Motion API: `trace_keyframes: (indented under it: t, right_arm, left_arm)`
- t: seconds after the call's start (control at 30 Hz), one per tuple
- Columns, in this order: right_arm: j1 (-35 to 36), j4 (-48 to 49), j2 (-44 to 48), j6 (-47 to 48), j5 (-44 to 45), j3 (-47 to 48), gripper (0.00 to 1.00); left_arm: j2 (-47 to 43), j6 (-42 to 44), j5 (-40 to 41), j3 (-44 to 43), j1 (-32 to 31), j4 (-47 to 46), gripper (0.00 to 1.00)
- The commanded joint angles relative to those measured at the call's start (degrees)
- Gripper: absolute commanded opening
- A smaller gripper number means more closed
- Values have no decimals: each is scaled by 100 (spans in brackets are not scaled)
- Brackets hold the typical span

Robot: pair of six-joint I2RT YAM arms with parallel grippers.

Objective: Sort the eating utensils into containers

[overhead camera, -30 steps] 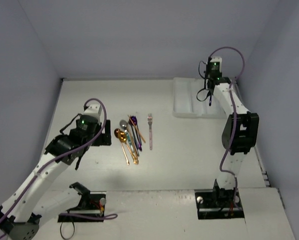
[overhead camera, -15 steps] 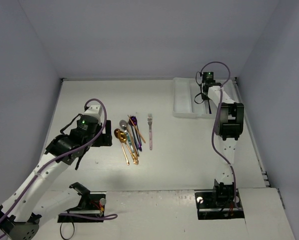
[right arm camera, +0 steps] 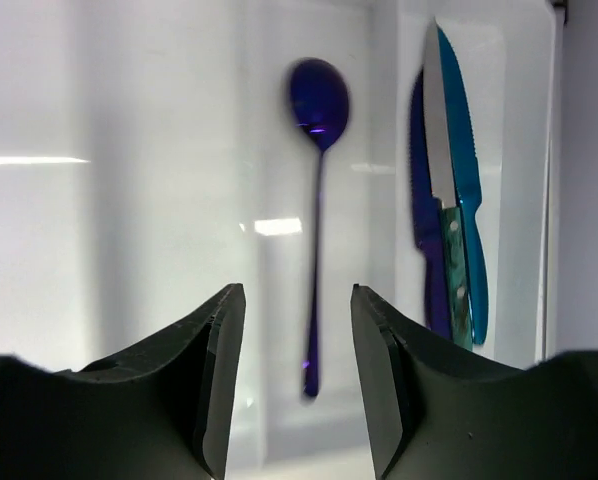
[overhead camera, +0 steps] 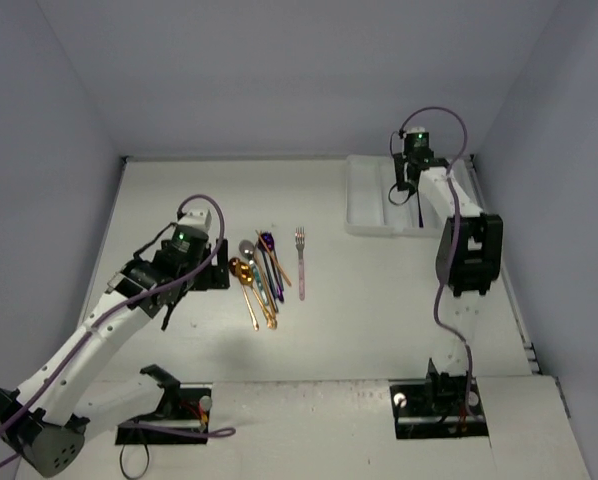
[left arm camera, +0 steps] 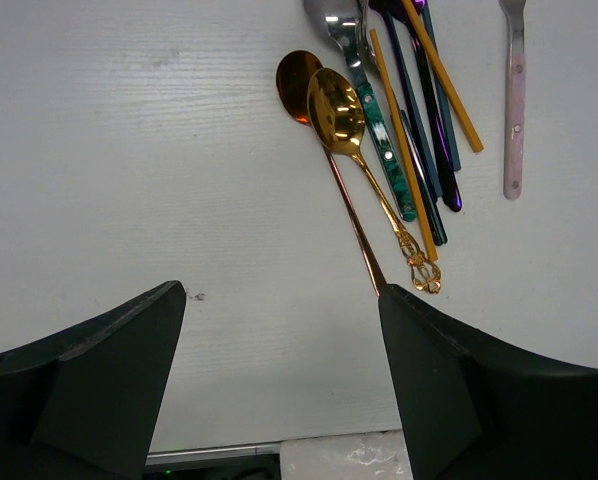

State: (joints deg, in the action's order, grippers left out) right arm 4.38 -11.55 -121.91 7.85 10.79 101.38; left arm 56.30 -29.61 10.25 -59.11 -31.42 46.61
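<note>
Just left of the pile point(overhead camera: 259, 275) of spoons and sticks on the bench point(overhead camera: 179, 200), the left pincer point(left arm camera: 281, 295) hangs wide open and holds nothing. It is by far the nearer arm. In its own view the pile lies ahead and a bit to the right. The things lie side by side, their long way running away from the pincer, bowls far and handles near. The gold spoon point(left arm camera: 336, 112) is closest, and its handle ends just by one finger. The fingers stand across the handles, so a small move toward the pile looks like enough to straddle one. A fork point(overhead camera: 300, 262) lies alone just right of the pile. Far right of the pile and behind it sits the tray point(overhead camera: 364, 215). The right pincer point(right arm camera: 297, 292) hangs over it, partly open, holding nothing. Under it a blue spoon point(right arm camera: 317, 100) lies in one slot, with knives point(right arm camera: 454, 200) in the next.
</note>
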Motion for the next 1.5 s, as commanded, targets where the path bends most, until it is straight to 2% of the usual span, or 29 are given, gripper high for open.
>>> trace_keyframes:
  t: [0.0,0.07,0.17,0.33,0.47,0.73,1.07,1.3,1.47]
  right_arm:
    - [1127,188,1697,-550,-104,-673,43]
    - [1841,202,2009,-1131,-105,-1385,43]
    - [2428,239,2376,-1618,168,-1965,43]
    - [3110,276,2763,-2520,465,-2911,42]
    - [3363,309,3075,-2952,503,-3495,42]
    - [3552,382,3763,-3176,547,-4311,42]
    - [3552,417,4160,-3241,543,-4687,43]
    - [3561,417,4255,-3192,427,-4670,43]
    - [3603,417,4303,-3094,238,-4552,42]
  left_arm:
    - [328,-336,152,-84,31,-170,71]
    - [625,-502,157,12,48,-386,63]
    - [1110,-805,41,211,56,-784,48]
    - [1921,-1344,-252,418,66,-1572,37]
    - [2518,-1713,-246,456,66,-2114,34]
    - [3625,-1846,258,-22,74,-2043,29]
    - [4519,-1846,228,-380,73,-1880,23]
    - [4602,-1835,384,-298,110,-1670,0]
    - [4200,-1689,626,-151,171,-1417,0]
